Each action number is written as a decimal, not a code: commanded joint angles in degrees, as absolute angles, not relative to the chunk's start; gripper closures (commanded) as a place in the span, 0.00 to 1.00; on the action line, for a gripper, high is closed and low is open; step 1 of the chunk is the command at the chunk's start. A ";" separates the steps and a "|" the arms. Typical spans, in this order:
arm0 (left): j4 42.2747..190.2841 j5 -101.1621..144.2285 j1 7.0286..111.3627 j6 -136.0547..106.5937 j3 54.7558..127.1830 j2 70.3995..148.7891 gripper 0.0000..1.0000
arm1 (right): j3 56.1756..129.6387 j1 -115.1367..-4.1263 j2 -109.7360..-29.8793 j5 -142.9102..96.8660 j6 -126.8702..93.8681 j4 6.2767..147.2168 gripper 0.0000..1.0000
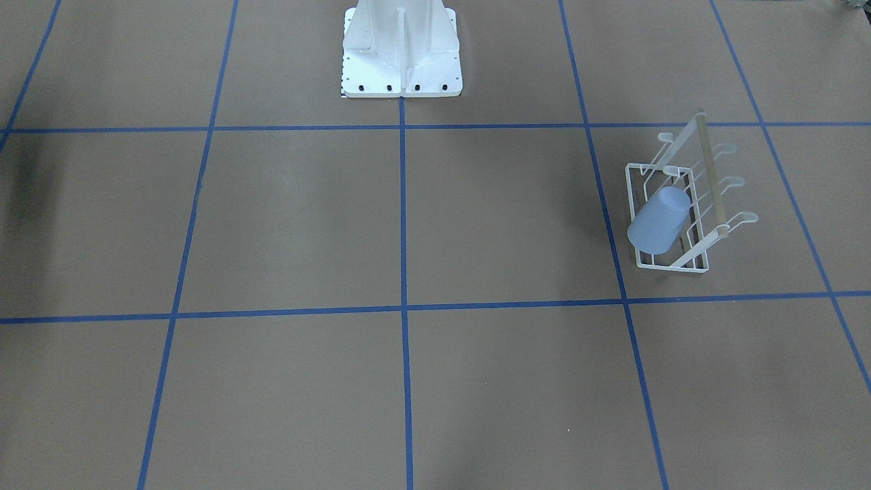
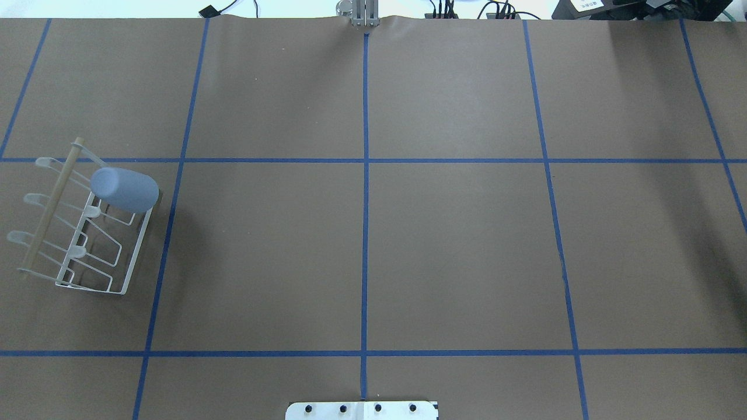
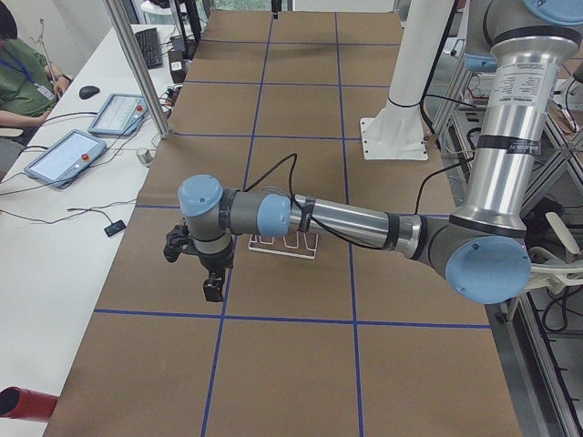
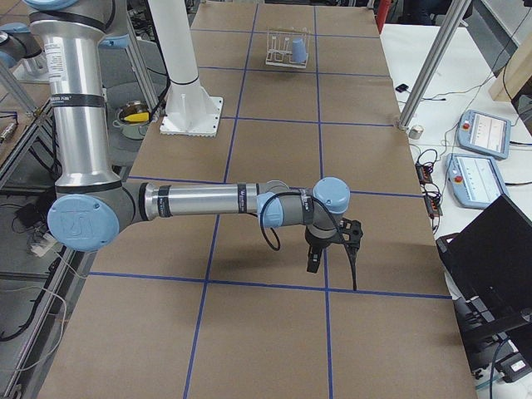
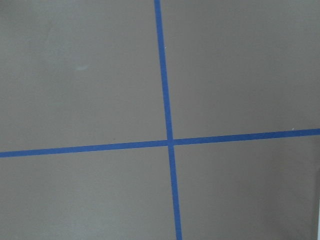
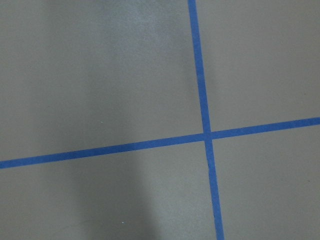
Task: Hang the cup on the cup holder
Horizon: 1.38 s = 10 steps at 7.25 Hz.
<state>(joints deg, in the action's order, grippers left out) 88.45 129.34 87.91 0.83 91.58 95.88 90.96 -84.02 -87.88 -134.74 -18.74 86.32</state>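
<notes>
Cup (image 2: 124, 188) appears seated over an end prong of the cup holder (image 2: 51, 205); confirm it hangs stably. Left fingers (image 3: 212, 289) and right fingers (image 4: 312, 262): spacing cannot be told.

No legible text anywhere. Fine print on band (image 4: 242, 198) round right arm (image 4: 195, 200): too small. Embossed mark on blue joint cap (image 4: 83, 223): unclear (shape only, no letters made out). White label (image 2: 589, 4) on black box (image 2: 627, 8), tablet screens (image 4: 486, 133): blurred.

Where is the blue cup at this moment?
In the overhead view, the cup sits at the left of the table, resting tilted on the cup holder at the rack's end farthest from the robot.
</notes>
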 commanded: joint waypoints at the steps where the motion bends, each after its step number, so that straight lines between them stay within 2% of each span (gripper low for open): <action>1: 104.00 129.29 88.07 0.71 87.22 90.10 0.01 | 92.90 -85.95 -91.31 -136.49 -16.53 86.48 0.00; 3: 103.90 129.29 87.98 0.27 85.08 90.96 0.01 | 94.90 -88.05 -91.06 -136.58 -13.82 93.29 0.00; 5: 95.94 129.46 87.89 0.26 85.87 94.19 0.01 | 97.90 -87.72 -90.09 -133.44 -11.96 101.93 0.00; 10: 92.47 134.65 88.15 0.70 87.45 94.04 0.01 | 97.29 -87.01 -89.91 -127.79 -9.76 101.95 0.00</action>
<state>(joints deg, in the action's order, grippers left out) 93.03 133.67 88.13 0.70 87.29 94.10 97.35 -87.05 -89.87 -127.65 -9.85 101.93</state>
